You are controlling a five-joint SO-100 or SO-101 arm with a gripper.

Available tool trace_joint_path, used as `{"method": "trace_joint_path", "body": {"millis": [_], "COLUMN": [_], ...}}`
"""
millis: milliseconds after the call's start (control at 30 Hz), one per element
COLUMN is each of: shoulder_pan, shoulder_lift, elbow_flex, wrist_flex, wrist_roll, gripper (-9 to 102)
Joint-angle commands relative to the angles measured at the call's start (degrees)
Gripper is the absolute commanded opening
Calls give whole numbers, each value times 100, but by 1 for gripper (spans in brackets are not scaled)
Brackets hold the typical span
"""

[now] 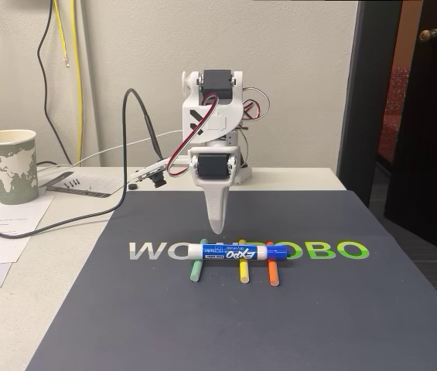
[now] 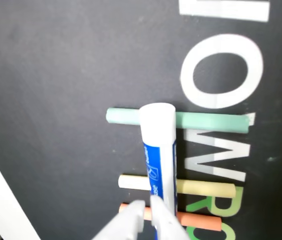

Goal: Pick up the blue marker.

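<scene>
Nothing is being lifted yet: the blue marker [image 1: 234,253] is lying across the green stick [image 1: 196,270], the yellow stick [image 1: 243,270] and the orange stick [image 1: 271,273] on the dark mat [image 1: 164,325] covering the worktop, nearest the fixed camera. Reaching, closing and lifting all look to be left. Just behind it, the hand [image 1: 216,226] is hanging tip-down above the marker's white end, apparently touching nothing. In the wrist view the hand [image 2: 147,206] is showing its fingertips [image 2: 133,212] close together with only a slim gap, beside the marker's barrel [image 2: 159,150] and holding nothing. Further back, a paper cup [image 1: 8,165] is sitting on the worktop.
</scene>
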Motion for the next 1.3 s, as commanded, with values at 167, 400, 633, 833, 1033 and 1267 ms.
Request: {"method": "trace_joint_path", "body": {"millis": [167,400,633,833,1033,1267], "shoulder_pan": [62,62,70,18,-18,-9], "shoulder_lift": [352,272,88,35,9,44], "elbow_flex": [0,0,0,0,0,0], "wrist_flex": [97,141,97,-35,-70,-360], "wrist_roll": [-141,-132,-26,88,79,35], "gripper": [4,12,16,16,18,17]}}
